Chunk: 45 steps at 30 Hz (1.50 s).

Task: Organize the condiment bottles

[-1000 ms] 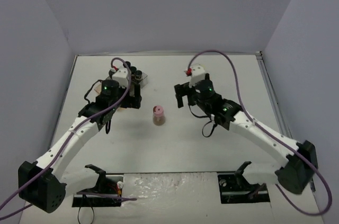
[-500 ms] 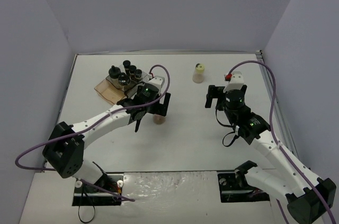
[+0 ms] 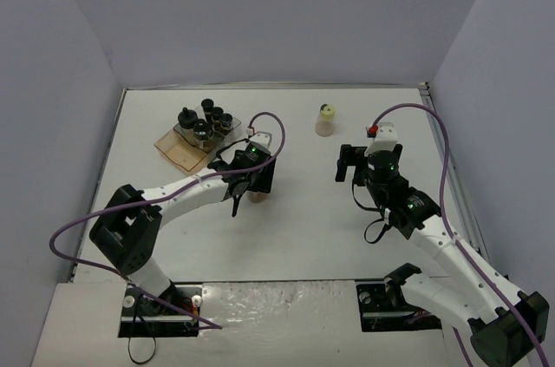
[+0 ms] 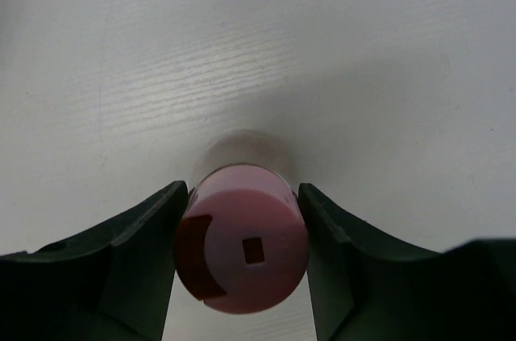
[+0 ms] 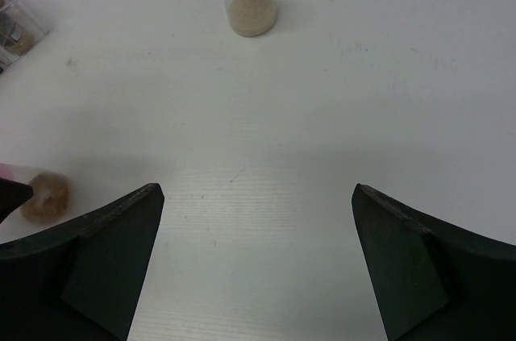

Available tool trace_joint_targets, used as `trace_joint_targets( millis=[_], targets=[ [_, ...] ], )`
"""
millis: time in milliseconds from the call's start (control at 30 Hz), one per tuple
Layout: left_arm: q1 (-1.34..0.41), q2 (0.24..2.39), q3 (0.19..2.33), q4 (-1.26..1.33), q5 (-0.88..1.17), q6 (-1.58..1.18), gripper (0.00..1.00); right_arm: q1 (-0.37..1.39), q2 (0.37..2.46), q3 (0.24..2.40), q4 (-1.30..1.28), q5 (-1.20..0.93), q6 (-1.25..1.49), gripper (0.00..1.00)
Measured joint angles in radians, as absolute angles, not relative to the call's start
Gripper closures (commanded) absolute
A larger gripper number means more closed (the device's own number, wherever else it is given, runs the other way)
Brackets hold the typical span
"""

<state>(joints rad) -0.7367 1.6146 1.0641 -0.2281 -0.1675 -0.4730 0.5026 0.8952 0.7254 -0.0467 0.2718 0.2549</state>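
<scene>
Pink-capped jar (image 4: 242, 252), upright on table (image 4: 379, 51), clamped in left gripper (image 4: 242, 189); right gripper (image 5: 256, 189) spread wide, empty.

A stepped tray of clear and amber plastic (image 3: 176, 147) sits on the white, faintly wood-grained bench top (image 3: 303, 237), toward the far left corner and well in from both edges. Its amber lower step faces the left edge. In the right wrist view only a clear corner of the tray (image 5: 14, 31) shows, at the left border. Plain pale grey-lavender walls (image 3: 260, 11) enclose the far, left and right edges. A thin metal strip (image 3: 443, 143) runs along the right edge.
</scene>
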Motion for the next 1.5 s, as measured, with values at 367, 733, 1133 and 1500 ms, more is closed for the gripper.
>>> trace_joint_targets(
  millis=[367, 733, 1133, 1500],
  targets=[
    [-0.616, 1.469, 1.102, -0.367, -0.201, -0.446, 0.76, 0.497, 0.885, 0.714, -0.047, 0.27, 0.26, 0.0],
    [-0.192, 1.306, 1.24, -0.452, -0.201, -0.356, 0.77, 0.496, 0.873, 0.711, -0.047, 0.26, 0.26, 0.0],
    [-0.021, 1.547, 1.252, -0.355, -0.107, -0.335, 0.78, 0.491, 0.873, 0.708, -0.046, 0.253, 0.257, 0.0],
    [-0.013, 1.682, 1.297, -0.259, -0.085, -0.321, 0.76, 0.491, 0.875, 0.695, -0.045, 0.245, 0.254, 0.0]
  ],
)
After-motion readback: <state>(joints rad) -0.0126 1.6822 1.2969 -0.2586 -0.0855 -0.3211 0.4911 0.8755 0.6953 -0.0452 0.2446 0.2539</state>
